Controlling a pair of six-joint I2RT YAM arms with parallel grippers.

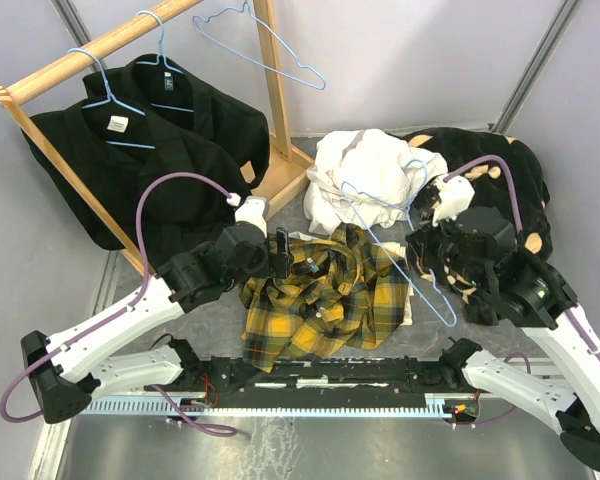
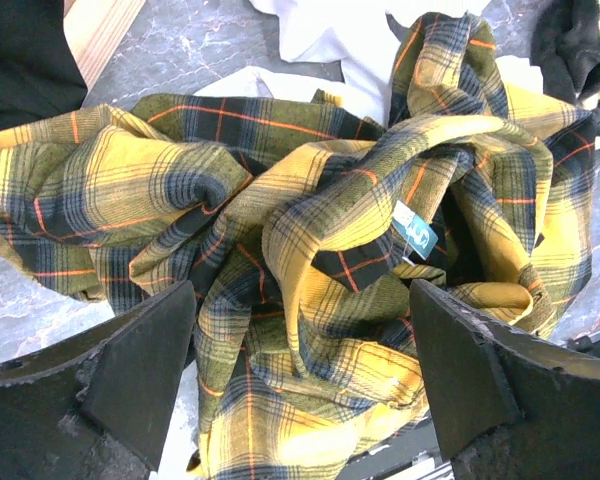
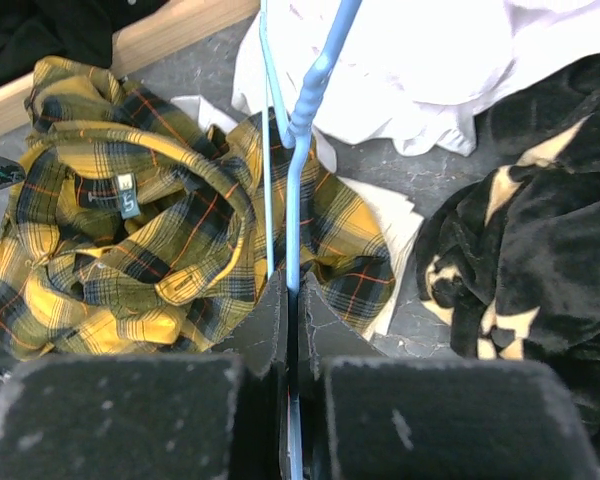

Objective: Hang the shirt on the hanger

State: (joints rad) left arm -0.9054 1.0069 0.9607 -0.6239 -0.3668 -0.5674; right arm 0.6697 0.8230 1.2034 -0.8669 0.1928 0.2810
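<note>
The yellow-and-black plaid shirt (image 1: 325, 295) lies crumpled on the grey table between the arms. It fills the left wrist view (image 2: 310, 200), with its neck label showing. My left gripper (image 1: 290, 258) hovers over the shirt's left part, its jaws (image 2: 300, 370) wide open with nothing between them. My right gripper (image 1: 416, 222) is shut on the wire of a light-blue hanger (image 1: 448, 318). In the right wrist view the hanger (image 3: 310, 90) runs up from the closed gripper (image 3: 292, 300), above the shirt's right edge (image 3: 150, 230).
A wooden rack (image 1: 100, 45) at the back left holds two black shirts (image 1: 150, 150) on blue hangers and a spare hanger (image 1: 270, 50). A cream-white shirt (image 1: 365, 170) and a black-and-cream fleece garment (image 1: 500, 170) lie behind the plaid shirt.
</note>
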